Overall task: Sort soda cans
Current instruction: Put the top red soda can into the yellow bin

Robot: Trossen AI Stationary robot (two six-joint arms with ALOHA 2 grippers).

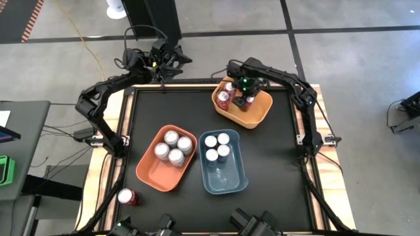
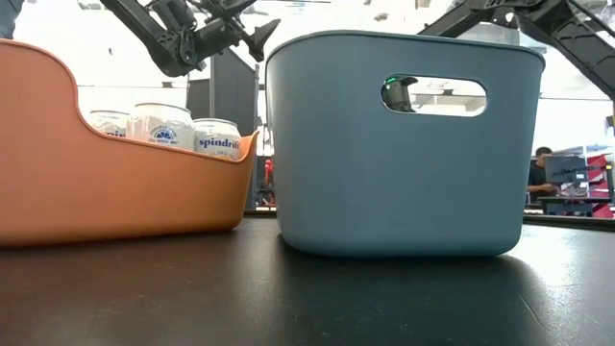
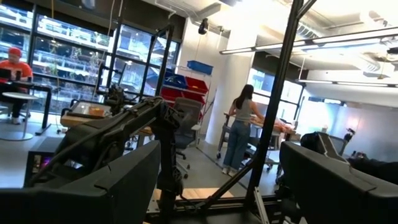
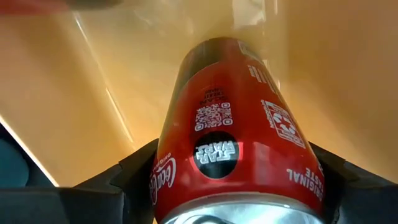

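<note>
Soda cans (image 1: 173, 148) in bins on black table (image 1: 275, 144) | right jaws clamp red can (image 4: 233, 143) | left jaws apart | person (image 3: 239, 127) standing in room

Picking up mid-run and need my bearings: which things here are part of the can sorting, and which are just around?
In the job:
- red can between the right gripper fingers, inside the yellow bin
- silver-white cans in the orange bin
- cans in the blue bin
- stray red can at the table edge

Just around:
- people in the room

Grey concrete floor (image 1: 341, 16) w/ dark seams around the black-topped bench (image 1: 275, 141). Tall dark-framed windows (image 3: 74, 56), white column (image 3: 239, 81), ceiling strip lights (image 3: 280, 43); person (image 3: 239, 127) standing at a far desk.
</note>
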